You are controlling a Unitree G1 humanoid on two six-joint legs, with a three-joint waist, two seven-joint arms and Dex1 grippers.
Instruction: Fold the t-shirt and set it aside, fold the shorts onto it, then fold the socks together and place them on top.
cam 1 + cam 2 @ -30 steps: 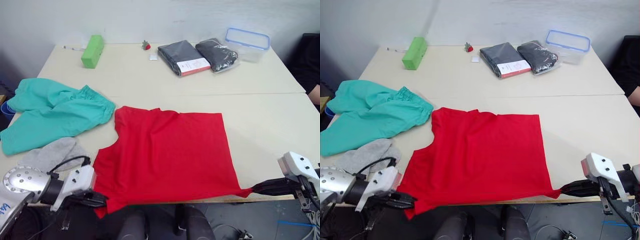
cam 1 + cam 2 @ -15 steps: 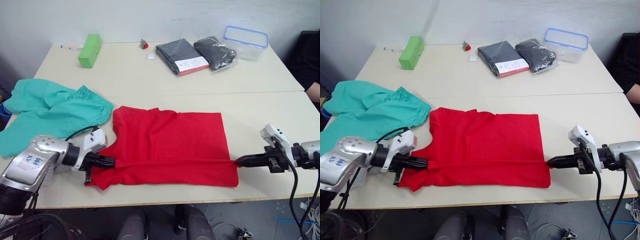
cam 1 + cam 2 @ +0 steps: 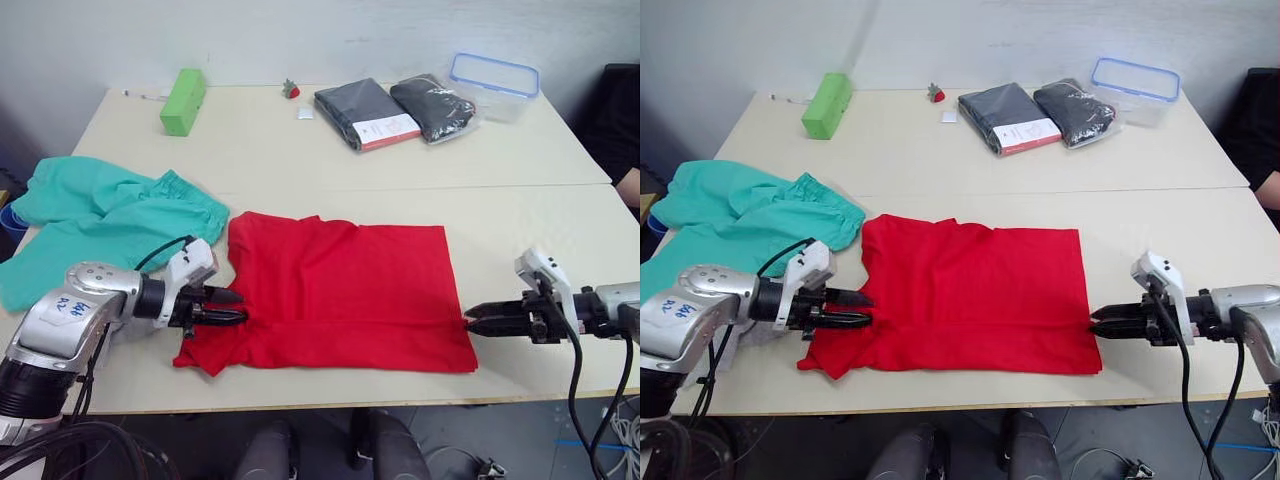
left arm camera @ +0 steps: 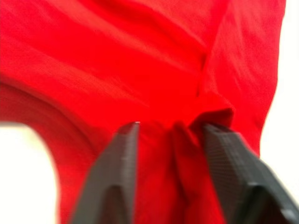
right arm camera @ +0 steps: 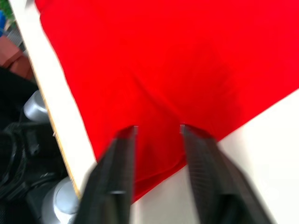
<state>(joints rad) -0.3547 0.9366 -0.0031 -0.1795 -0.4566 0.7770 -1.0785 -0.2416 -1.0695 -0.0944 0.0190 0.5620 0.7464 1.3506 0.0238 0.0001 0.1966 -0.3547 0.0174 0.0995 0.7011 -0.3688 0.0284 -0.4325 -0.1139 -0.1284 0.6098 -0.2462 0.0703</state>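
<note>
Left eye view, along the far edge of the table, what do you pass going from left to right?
Green block → small red and green strawberry-like item → grey packaged garment with the red and white label → black packaged garment → clear container with a blue rim.

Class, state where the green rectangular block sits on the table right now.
In the left eye view, the green block stands at the table's far left, beyond the shorts, left of the packaged dark garments.

The red t-shirt [image 3: 340, 290] lies flat on the worktop [image 3: 300, 150], its near edge folded up over itself. Teal shorts [image 3: 100, 220] lie crumpled just beside it, to its left, with the grey socks hidden
</note>
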